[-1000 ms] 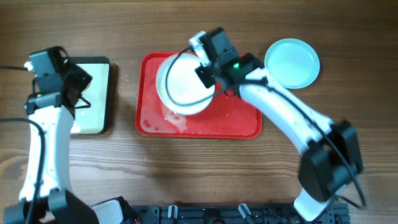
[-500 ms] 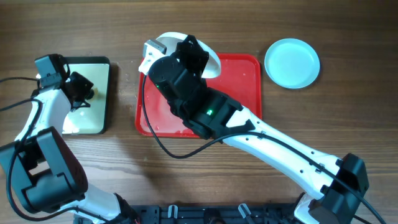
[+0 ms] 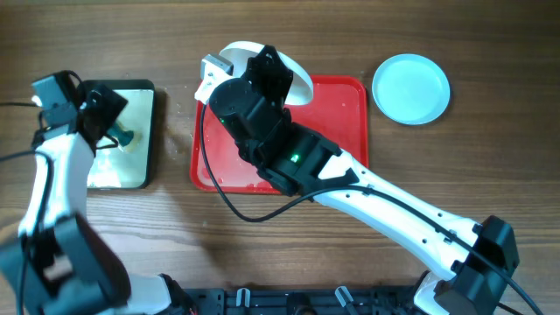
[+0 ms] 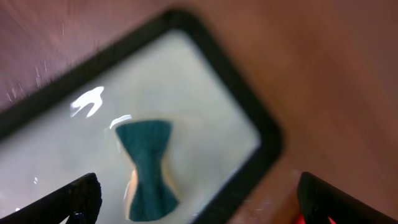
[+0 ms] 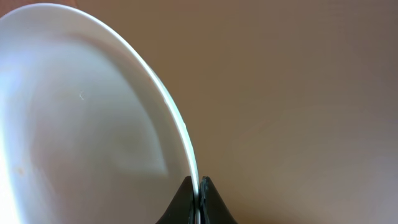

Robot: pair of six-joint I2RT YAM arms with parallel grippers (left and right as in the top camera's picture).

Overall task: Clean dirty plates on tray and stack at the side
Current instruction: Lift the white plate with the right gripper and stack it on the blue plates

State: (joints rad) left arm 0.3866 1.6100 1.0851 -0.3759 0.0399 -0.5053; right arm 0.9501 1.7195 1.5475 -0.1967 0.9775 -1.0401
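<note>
Where the white plate (image 5: 81,112) is: pinched by its rim in the right tool (image 5: 199,190), held tilted above the far left corner of the red tray (image 3: 341,157).
Right tool: clamped on the rim, with the plate face spreading up and away from it.
Left tool (image 4: 198,193): fingers wide apart and empty, hovering over the green scrubber (image 4: 146,168) in the small black-rimmed tray (image 4: 249,106).
Aqua plate (image 3: 411,89): flat on the desk (image 3: 490,52), just beside the red tray's right edge.
Deciding relation: the scrubber lies straight below the left tool, its long axis crosswise to the line between the fingers, so closing should meet its narrow waist.
Nearer arm: the left. The held plate lies to its right, across the gap between the two trays.
</note>
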